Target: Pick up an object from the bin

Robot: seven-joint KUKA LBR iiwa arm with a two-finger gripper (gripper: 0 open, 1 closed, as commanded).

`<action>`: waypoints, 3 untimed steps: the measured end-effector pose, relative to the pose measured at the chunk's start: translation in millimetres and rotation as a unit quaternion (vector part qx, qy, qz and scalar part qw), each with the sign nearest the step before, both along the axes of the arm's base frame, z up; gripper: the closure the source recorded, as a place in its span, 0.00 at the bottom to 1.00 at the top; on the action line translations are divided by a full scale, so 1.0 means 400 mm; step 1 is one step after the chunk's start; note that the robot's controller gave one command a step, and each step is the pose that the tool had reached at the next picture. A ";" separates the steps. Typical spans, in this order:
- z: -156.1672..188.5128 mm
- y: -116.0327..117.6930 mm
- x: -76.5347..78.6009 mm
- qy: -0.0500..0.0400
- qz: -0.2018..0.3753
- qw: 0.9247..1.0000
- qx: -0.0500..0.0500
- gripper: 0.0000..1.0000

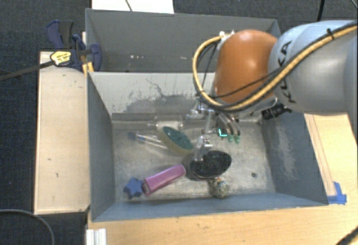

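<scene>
Camera view. Entry, bin contents, counted outward from the tool tip.

1. Black round pad point(212, 164), dark and flattish, on the floor of the bin point(103, 149) right of centre and toward the near wall. The gripper point(201, 151) stands over its left edge, very near or touching. Whether the claw is parted or closed cannot be told, and nothing is seen held in it.
2. Teal oval dish point(176, 139) with a pale rim, tilted, just beside the gripper on the left.
3. Clear tube point(143, 139), blue at one end, lying flat left of the dish.
4. Pink cylinder point(164, 178), lying on its side, left of the pad and near it.
5. Blue star-shaped piece point(133, 187), at the cylinder's left end, by the near wall.
6. Crumpled brownish lump point(219, 187), just beside the pad on its near side.

Placement, judged: the sloping walls probably let loose items slide together on the low floor, so all lie close around the pad.

Arm point(319, 70): enters over the right rim, its wrist bent downward under an orange cover point(246, 62) with yellow and black cables point(197, 70) looped beside it, tool pointing steeply to the floor.
</scene>
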State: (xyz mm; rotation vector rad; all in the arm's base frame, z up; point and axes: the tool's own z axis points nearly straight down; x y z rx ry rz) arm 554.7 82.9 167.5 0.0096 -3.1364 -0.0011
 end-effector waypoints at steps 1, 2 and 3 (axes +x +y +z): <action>-0.166 0.058 0.082 -0.008 0.110 0.994 0.001 0.00; -0.173 0.056 0.078 -0.005 0.108 0.994 0.000 1.00; 0.293 0.080 0.082 -0.009 0.122 0.992 0.001 1.00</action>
